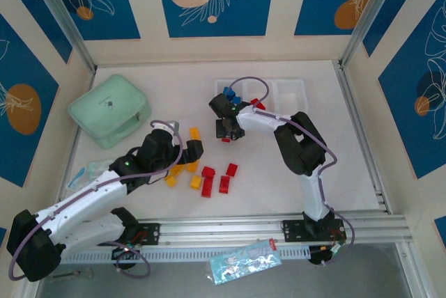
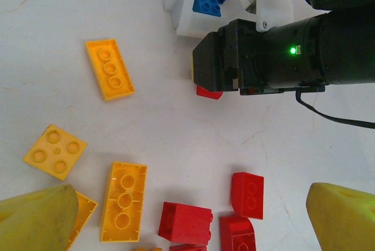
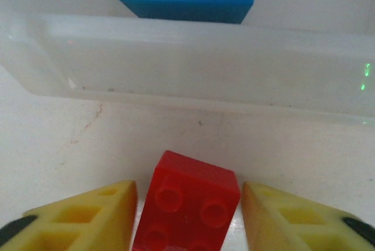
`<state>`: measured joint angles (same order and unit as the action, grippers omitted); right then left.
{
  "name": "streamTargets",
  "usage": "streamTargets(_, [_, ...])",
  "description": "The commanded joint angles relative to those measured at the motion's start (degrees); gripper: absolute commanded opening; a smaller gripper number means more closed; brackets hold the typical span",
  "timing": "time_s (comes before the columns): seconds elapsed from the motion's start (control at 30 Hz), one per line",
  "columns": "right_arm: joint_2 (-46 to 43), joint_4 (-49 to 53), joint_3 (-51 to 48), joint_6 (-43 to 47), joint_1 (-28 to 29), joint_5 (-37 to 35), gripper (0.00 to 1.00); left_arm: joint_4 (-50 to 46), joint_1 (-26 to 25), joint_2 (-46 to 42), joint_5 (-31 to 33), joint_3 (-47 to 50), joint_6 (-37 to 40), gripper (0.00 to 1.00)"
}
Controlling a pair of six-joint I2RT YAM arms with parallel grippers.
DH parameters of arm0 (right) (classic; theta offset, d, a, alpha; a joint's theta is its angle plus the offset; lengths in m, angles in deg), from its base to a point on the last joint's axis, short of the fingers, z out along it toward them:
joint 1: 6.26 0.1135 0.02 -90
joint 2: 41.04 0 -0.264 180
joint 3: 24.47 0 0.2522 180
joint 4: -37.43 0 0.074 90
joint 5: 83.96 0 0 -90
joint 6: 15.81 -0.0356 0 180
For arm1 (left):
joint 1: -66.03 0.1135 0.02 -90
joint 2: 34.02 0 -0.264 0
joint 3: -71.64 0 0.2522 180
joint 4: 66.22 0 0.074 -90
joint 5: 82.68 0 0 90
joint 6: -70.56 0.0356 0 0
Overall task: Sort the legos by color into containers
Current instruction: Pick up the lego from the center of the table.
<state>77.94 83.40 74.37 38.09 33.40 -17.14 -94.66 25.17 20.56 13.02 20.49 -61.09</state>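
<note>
In the top view, the white tray [image 1: 298, 83] sits at the upper middle of the frame. Its left compartment [image 1: 221, 86] holds some blue bricks [image 1: 230, 96]. The middle compartment [image 1: 265, 88] holds one red piece [image 1: 256, 102], and the right compartment [image 1: 289, 95] looks bare. Below the tray, in the middle of the frame, several yellow bricks [image 1: 195, 133] and red bricks [image 1: 208, 188] lie loose on the table [image 1: 348, 173]. The right gripper [image 1: 226, 134] is low, just below the tray's left end, and the left gripper [image 1: 189, 152] is over the loose group. I judge the sorting as begun but less than half done, and I see no yellow brick in the tray.

In the left wrist view, the left gripper's fingers [image 2: 35, 219] stand wide apart at the lower corners and hold nothing. Red and yellow bricks lie on the table between them. At the upper right, the black body of the right gripper is over a red brick [image 2: 208, 92]. The tray corner with blue bricks is at the top edge.

In the right wrist view, this red brick [image 3: 187, 204] is at the bottom centre, on the table just in front of the tray wall [image 3: 187, 63]. The yellow fingers [image 3: 88, 216] stand narrow on both sides of it, very close. I cannot tell if they already press it. Probably this brick is the next one for the middle compartment.
</note>
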Motion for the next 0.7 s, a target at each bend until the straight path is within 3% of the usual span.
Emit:
streamTargets(0.0, [0.4,-0.2,1.1,0.3,0.2,0.5,0.43,-1.6,0.6,-0.7,0.3,0.1,0.8,0.99])
streamTargets(0.27, [-4.6,-1.4,-3.5,1.0,0.8,1.8,0.28,-1.4,0.6,-0.1,-1.2,-0.4,0.6,0.99])
streamTargets(0.67, [-20.0,0.2,-12.0,3.5,-0.8,1.4,0.26,-0.6,0.5,2.8,-5.6,-2.9,0.7,0.99])
